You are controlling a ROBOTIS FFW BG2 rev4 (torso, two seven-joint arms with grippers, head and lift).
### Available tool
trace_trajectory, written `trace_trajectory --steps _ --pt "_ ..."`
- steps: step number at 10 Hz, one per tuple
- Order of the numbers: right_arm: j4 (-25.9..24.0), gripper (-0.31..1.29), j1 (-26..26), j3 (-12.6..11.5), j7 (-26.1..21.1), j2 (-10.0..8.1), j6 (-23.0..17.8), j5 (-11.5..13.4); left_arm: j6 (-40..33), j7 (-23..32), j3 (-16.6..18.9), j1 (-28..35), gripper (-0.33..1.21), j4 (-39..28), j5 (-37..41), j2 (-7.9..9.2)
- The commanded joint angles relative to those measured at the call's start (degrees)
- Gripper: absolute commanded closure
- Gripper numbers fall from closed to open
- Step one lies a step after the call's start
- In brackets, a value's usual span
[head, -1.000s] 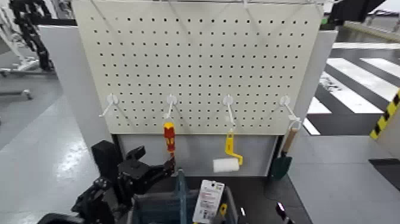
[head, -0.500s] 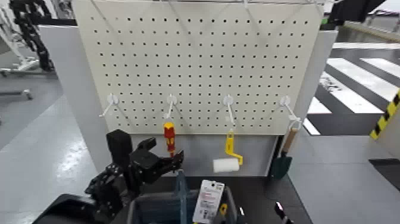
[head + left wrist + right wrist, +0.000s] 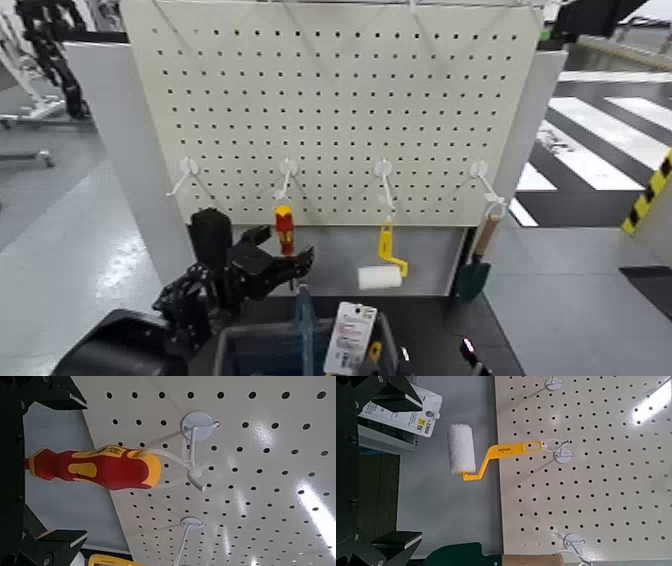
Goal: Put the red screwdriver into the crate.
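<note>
The red screwdriver [image 3: 285,228], with a red and yellow handle, hangs on a white hook of the pegboard [image 3: 330,100]. My left gripper [image 3: 279,251] is raised just in front of and below it, open. In the left wrist view the screwdriver [image 3: 95,465] lies between the two spread black fingers [image 3: 51,392] and touches neither. The dark grey-blue crate [image 3: 250,350] with its upright blue handle [image 3: 303,312] stands below at the frame's lower edge. My right gripper [image 3: 398,467] is open and empty, low on the right; its tip shows in the head view [image 3: 467,352].
A yellow-handled paint roller [image 3: 380,270] and a wooden-handled green tool [image 3: 476,262] hang on hooks to the right. One hook [image 3: 186,172] on the left is bare. A white packaged item [image 3: 351,337] stands in the crate. Grey floor lies on both sides.
My left arm has moved slightly right, bringing the open gripper to around the hanging screwdriver. The screwdriver and right arm have not moved.
</note>
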Motion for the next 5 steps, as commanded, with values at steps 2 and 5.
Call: trace_trajectory --steps 2,5 --pt "0.1 0.16 0.0 -0.1 0.0 0.00 0.0 -0.1 0.9 -0.6 0.1 -0.2 0.86 0.2 0.2 -0.16" --pt "0.1 0.16 0.1 -0.1 0.0 0.09 -0.2 -0.2 0.8 -1.0 0.5 0.1 1.17 0.1 0.7 -0.24"
